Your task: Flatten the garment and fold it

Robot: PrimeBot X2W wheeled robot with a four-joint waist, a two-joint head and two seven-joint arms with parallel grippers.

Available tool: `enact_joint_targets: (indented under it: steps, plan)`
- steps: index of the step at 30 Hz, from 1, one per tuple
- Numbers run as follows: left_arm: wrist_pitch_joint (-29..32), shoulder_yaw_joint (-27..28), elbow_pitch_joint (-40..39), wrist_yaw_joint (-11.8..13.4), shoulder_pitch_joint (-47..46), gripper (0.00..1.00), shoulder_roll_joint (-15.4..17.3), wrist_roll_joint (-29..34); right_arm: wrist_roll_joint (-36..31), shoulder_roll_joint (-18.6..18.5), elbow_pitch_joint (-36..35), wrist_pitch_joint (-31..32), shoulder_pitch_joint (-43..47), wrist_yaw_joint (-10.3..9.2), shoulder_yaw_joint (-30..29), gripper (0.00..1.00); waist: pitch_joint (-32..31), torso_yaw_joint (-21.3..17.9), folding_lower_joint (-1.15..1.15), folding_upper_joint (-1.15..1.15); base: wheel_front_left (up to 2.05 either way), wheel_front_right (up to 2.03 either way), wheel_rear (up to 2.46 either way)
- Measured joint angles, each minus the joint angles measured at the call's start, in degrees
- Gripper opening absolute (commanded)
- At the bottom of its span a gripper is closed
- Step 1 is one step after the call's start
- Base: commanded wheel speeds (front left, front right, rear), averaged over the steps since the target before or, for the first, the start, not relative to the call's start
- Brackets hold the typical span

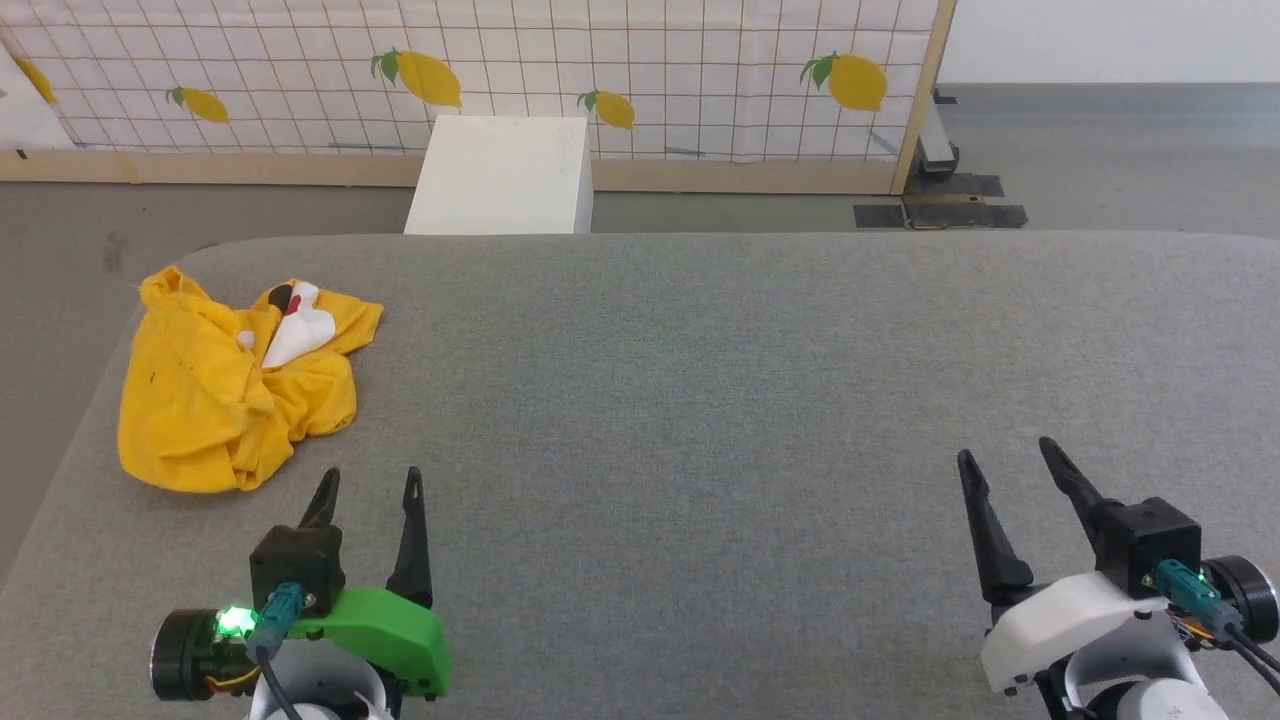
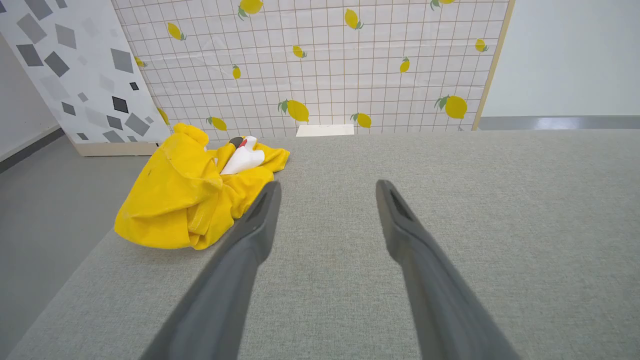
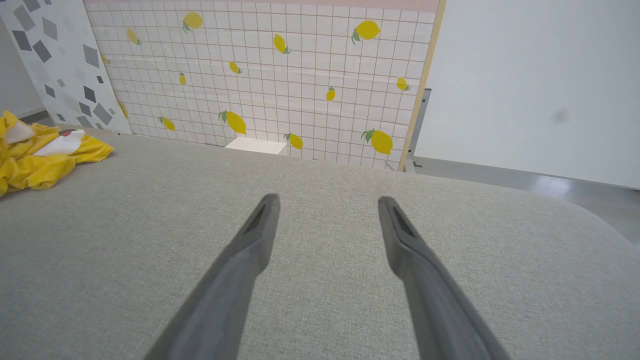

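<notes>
**Crumpled yellow shirt at the far left, both grippers spread**

I see the yellow cotton T-shirt with a white and red print (image 1: 235,390) lying in a crumpled heap on the left part of the wide grey fabric-covered table (image 1: 700,400), close to its left edge. A white patch with a red dot faces up at the far side of the heap.

The left gripper (image 1: 372,472) hovers at the near left, just beside the near edge of the shirt but not touching it. Its two dark fingers stand spread apart. The right gripper (image 1: 1005,449) is at the near right, well apart from the shirt, its fingers spread as well and holding nothing.

Between the left gripper and the shirt lies only grey fabric. Beyond the far edge stands a white rectangular box (image 1: 500,175) on the floor, and behind it a white tiled screen printed with lemons (image 1: 650,70).
</notes>
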Motion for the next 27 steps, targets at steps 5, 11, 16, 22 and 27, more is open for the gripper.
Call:
enact_joint_targets:
  steps: [5,11,16,22,27]
  plan:
    - [-0.6,0.2,-0.1,-0.1,0.1,1.0,0.0,-0.4,0.4,0.0,0.3,-0.6,0.0,0.0,-0.7,1.0,0.0,0.0,0.0,0.0,0.0,0.0,0.0]
    - [-1.3,0.4,-0.2,-0.1,0.5,1.0,0.0,-0.8,0.8,0.0,0.4,-1.3,0.0,0.0,-1.6,1.0,0.0,0.1,0.0,0.0,0.0,0.0,0.0]
    - [-1.9,0.7,-0.3,-0.3,0.8,1.0,0.0,-0.9,1.2,0.0,0.6,-1.8,0.0,0.0,-2.4,1.0,0.1,0.4,0.0,0.0,0.0,0.0,0.0]
    - [-2.6,1.0,-0.4,-0.3,0.9,1.0,0.0,-1.5,1.7,0.0,0.8,-2.5,0.0,0.0,-3.2,1.0,0.2,1.0,0.0,0.0,0.0,0.0,0.0]
    - [-3.1,1.3,-0.5,-0.3,1.0,1.0,0.0,-1.9,1.8,0.0,1.1,-3.1,0.0,0.0,-3.6,1.0,0.3,1.8,0.0,0.0,0.0,0.0,0.0]
